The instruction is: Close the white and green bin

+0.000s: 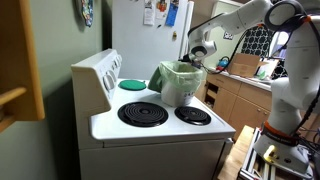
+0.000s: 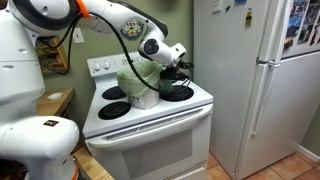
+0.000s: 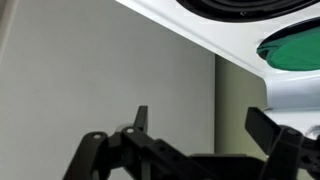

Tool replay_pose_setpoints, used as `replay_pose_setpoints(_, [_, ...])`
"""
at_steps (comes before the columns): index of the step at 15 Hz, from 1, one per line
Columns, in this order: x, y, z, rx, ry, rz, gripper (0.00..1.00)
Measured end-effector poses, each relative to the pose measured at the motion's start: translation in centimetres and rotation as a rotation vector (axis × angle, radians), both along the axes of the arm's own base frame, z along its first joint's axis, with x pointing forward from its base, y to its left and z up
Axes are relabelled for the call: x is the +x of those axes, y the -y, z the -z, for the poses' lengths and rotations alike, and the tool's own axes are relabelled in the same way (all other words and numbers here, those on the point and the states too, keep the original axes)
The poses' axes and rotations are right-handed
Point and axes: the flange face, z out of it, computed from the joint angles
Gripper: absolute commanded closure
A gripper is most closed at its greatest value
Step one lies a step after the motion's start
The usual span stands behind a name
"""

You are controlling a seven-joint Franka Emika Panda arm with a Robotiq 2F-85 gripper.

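Two green things sit on the stove [image 1: 160,128], and only one is ours. Far left, on the far burner, lies the flat green disc [image 1: 132,84], which we leave alone. Right of it, mid-stovetop, stands the white and green bin [image 1: 180,85], its pale liner [image 1: 183,72] puffed over the rim. What we take for its lid [image 1: 158,74] is hanging down open on the left side, though this is too small to tell for sure. Further right, the gripper [image 1: 200,50] hovers just beside the bin's upper right rim. In the wrist view its fingers [image 3: 140,122] are spread with nothing between them.

We judge the lid is not yet shut. To close it well, we should reach over to the hanging edge, lift it up and over, and press it down across the opening. The push should go downward, not sideways, since a light pail may slide or tip. The bulging liner could also stop the lid seating.
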Motion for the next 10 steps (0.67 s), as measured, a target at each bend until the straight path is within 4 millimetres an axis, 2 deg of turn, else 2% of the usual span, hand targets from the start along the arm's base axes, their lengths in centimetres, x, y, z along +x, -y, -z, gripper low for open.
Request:
replay_pose_setpoints(4, [-0.4, 0.5, 1.5, 0.01, -0.022, 0.027, 0.0])
replay_pose_setpoints(7, [-1.6, 0.9, 3.7, 0.055, -0.093, 0.099, 0.0])
replay_pose_setpoints(10, [-2.6, 1.1, 4.8, 0.077, -0.14, 0.138, 0.0])
